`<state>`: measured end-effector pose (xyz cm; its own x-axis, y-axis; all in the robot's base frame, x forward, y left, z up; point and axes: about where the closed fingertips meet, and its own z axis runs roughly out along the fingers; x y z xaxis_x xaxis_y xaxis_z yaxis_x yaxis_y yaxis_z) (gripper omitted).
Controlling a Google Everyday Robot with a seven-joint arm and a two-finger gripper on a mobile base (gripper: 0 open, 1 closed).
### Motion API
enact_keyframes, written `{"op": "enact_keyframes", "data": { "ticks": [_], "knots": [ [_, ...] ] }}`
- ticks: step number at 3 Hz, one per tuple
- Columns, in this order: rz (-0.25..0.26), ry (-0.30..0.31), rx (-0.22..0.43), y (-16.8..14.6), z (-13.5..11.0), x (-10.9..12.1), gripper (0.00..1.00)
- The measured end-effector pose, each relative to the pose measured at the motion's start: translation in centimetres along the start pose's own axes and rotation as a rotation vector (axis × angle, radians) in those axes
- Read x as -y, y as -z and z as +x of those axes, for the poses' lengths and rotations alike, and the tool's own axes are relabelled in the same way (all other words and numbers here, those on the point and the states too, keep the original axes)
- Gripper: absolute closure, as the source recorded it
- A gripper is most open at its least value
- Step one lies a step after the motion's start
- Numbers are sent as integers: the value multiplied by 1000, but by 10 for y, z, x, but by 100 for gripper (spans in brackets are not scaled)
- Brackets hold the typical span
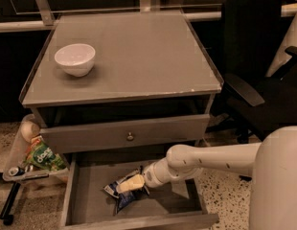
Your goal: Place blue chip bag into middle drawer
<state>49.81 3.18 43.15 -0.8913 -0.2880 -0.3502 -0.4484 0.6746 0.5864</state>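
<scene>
The blue chip bag (120,195) lies crumpled on the grey floor of the open middle drawer (91,190), left of centre. My gripper (131,184) reaches down into the drawer from the right on the white arm (211,158) and is right at the bag, its pale fingers over the bag's top edge. The drawer is pulled out below a closed drawer front with a round metal knob (130,137).
A white bowl (75,59) stands on the cabinet top at the left. A green snack packet (43,158) sits in a clear bin to the left of the cabinet. A black office chair (256,66) stands at the right.
</scene>
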Motion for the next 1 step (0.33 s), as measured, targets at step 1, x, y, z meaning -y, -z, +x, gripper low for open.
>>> {"op": "enact_keyframes", "data": {
  "ticks": [1],
  "knots": [
    [0,0,0,0,0,0,0]
  ]
}}
